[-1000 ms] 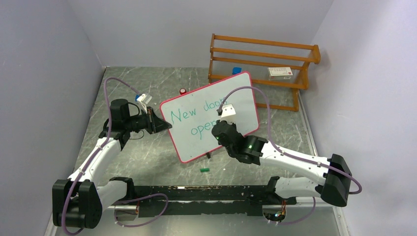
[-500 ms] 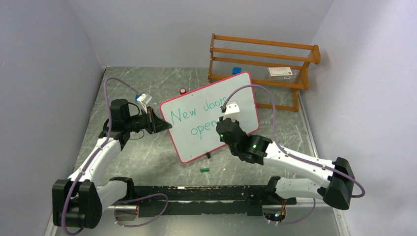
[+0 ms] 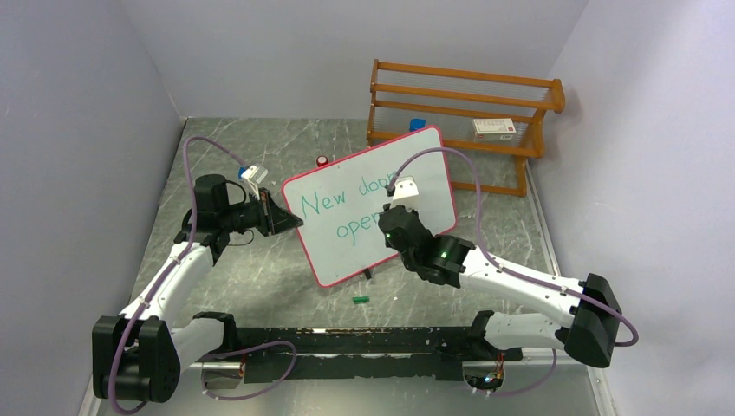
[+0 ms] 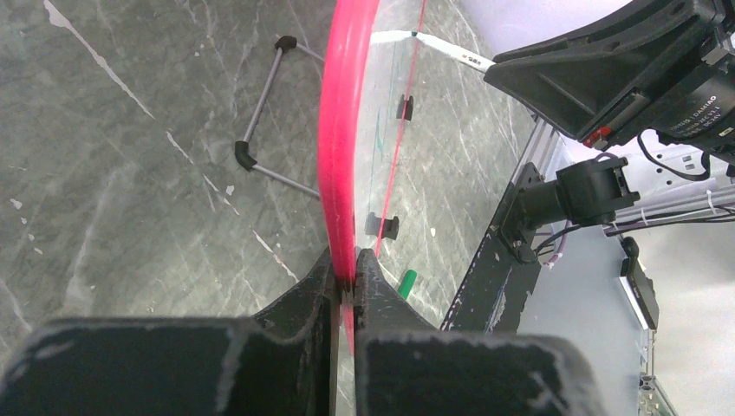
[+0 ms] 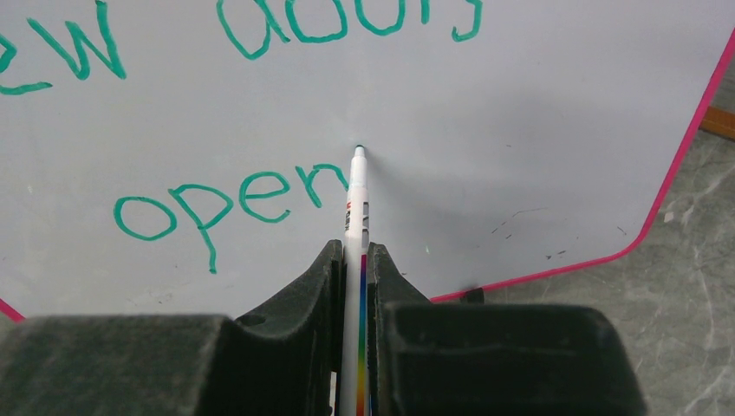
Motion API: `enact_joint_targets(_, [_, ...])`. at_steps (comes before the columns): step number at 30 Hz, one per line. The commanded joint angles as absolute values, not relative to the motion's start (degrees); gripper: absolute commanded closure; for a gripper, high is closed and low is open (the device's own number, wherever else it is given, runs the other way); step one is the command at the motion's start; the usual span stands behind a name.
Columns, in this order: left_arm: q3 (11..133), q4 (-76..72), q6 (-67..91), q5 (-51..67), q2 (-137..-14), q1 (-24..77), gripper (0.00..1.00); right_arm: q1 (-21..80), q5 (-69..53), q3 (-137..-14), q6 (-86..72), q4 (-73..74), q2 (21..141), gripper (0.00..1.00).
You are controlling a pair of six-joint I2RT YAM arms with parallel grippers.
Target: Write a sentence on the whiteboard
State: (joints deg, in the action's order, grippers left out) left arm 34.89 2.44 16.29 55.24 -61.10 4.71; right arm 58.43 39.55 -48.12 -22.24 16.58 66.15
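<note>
The whiteboard (image 3: 422, 165), white with a pink-red rim, stands tilted at the table's middle. The sentence (image 3: 334, 204) is in green and reads "New doors" above "open". My left gripper (image 3: 291, 222) is shut on the board's left rim, seen edge-on in the left wrist view (image 4: 341, 130) between the fingers (image 4: 347, 267). My right gripper (image 3: 387, 227) is in front of the board's lower right part. In the right wrist view it (image 5: 353, 253) is shut on a white marker (image 5: 356, 199). The green tip is just right of "open" (image 5: 234, 198), at or very near the surface.
A wooden rack (image 3: 459, 113) stands at the back right with a white box (image 3: 495, 128) on it. A green cap (image 3: 361, 299) lies on the table in front of the board, also in the left wrist view (image 4: 406, 281). A small red thing (image 3: 322, 161) sits behind the board.
My right wrist has shifted slightly up and to the right along the second line with the marker. The left arm and the board have not moved.
</note>
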Motion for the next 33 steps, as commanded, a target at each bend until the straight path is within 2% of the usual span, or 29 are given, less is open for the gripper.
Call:
enact_joint_targets(1, [35.77,4.85,14.20,51.68,-61.97,4.57,0.95,57.75,37.98,-48.16,-22.02,15.00,67.35,1.00])
enact_joint_targets(33, [35.77,5.01,14.16,51.42,-62.05,4.57,0.95,57.55,37.97,-45.13,-24.19,17.72,62.64,1.00])
